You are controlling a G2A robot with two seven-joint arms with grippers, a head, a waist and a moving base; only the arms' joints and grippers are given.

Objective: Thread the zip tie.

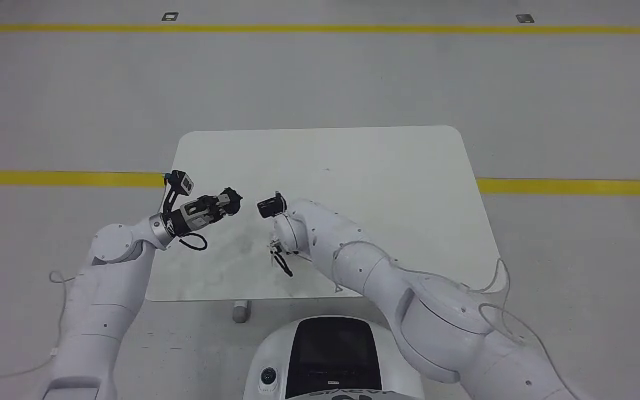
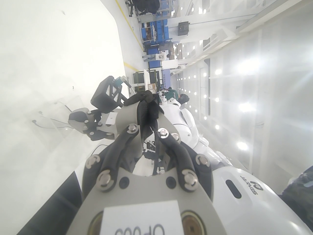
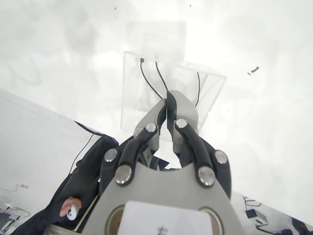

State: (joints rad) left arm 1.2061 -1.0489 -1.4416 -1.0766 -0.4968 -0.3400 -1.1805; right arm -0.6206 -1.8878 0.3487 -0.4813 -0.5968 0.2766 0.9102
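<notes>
A clear shallow tray (image 3: 215, 84) lies on the white table (image 1: 400, 200) near its front edge and holds three thin black zip ties. My right gripper (image 3: 167, 97) points down into the tray, shut on the middle zip tie (image 3: 161, 75). Another tie (image 3: 146, 79), with its small square head showing, lies to one side, and a third tie (image 3: 198, 86) lies on the other side. In the top view the right gripper (image 1: 277, 262) is low over the tray. My left gripper (image 1: 232, 200) hangs above the table to the left, shut (image 2: 146, 99) on a black object at its fingertips, facing the right gripper (image 2: 82, 121).
The table's front edge runs just in front of the tray. A small brown scrap (image 3: 254, 69) lies on the table beyond the tray. The table's far and right parts are bare white surface.
</notes>
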